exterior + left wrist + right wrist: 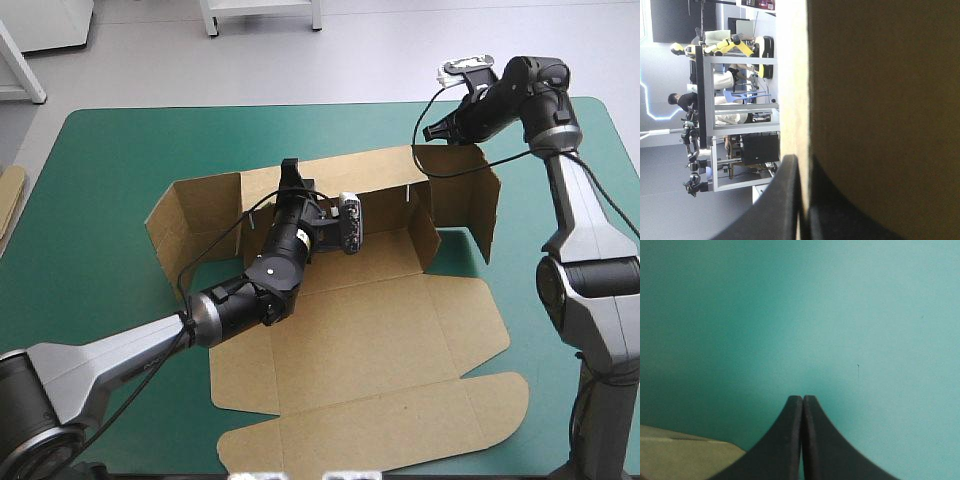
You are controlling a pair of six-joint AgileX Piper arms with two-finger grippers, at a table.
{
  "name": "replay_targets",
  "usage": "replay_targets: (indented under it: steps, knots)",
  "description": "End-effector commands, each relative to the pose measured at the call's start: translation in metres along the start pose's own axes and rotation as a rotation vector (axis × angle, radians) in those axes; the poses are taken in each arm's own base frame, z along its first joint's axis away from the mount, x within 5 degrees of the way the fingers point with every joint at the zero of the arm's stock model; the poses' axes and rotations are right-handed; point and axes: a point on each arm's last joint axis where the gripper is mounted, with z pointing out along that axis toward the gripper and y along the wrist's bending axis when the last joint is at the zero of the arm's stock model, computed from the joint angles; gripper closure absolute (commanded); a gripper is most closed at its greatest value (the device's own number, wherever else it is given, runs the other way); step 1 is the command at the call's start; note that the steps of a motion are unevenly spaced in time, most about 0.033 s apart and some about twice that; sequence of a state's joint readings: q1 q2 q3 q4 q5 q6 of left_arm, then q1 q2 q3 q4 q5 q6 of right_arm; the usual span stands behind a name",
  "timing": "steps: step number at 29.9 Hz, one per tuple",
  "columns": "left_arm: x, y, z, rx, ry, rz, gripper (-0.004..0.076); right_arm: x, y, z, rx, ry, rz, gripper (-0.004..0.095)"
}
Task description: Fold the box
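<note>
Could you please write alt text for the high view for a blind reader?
A brown box lies on the teal-green table, back and side walls raised, lid flat toward the near edge. The left claw pinches the back wall; the right claw hovers shut by its far right corner.

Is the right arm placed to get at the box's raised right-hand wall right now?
Probably yes: the right gripper sits shut beside the box at that wall's far corner, nothing between them.
</note>
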State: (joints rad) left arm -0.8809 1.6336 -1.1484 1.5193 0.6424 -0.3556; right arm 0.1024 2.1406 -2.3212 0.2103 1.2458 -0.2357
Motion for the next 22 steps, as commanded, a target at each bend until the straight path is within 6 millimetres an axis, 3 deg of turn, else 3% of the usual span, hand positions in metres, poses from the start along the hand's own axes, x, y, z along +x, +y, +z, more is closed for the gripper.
replay_targets:
  steps: [1,12,22]
  knots:
    - [0.003,0.017,-0.011,-0.046,0.014,-0.062,0.0732,-0.005,0.012,-0.052,0.002,-0.094,-0.043,0.0927]
    - [0.003,0.017,-0.011,-0.045,0.011,-0.062,0.0732,0.017,0.019,-0.045,-0.071,-0.002,-0.074,0.0927]
    - [0.003,0.017,-0.011,-0.045,0.011,-0.057,0.0732,0.033,0.033,-0.058,-0.165,-0.024,-0.131,0.0926]
